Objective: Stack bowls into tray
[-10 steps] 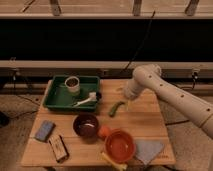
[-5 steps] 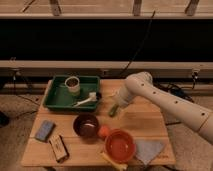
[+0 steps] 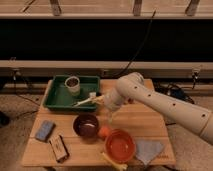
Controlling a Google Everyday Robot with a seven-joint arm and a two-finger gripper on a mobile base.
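Note:
The dark maroon bowl (image 3: 86,125) sits upright at the middle of the wooden table. The bright orange bowl (image 3: 120,145) stands near the front edge, to its right. Both are outside the dark green tray (image 3: 50,98), which lies at the back left. My gripper (image 3: 110,116) hangs from the white arm and points down over the table. It is just right of the maroon bowl and behind the orange one. It is open, holds nothing and touches neither bowl.
In the tray stand a small white cup (image 3: 73,84) and a pale utensil (image 3: 85,102). A small orange ball (image 3: 103,131) lies between the bowls. A grey-blue cloth (image 3: 149,150) lies front right. A blue sponge (image 3: 45,129) and a brown block (image 3: 59,148) lie front left.
The arm has swung left, from the table's back right toward its middle. The gripper now hangs close to the maroon bowl. Nothing on the table has moved.

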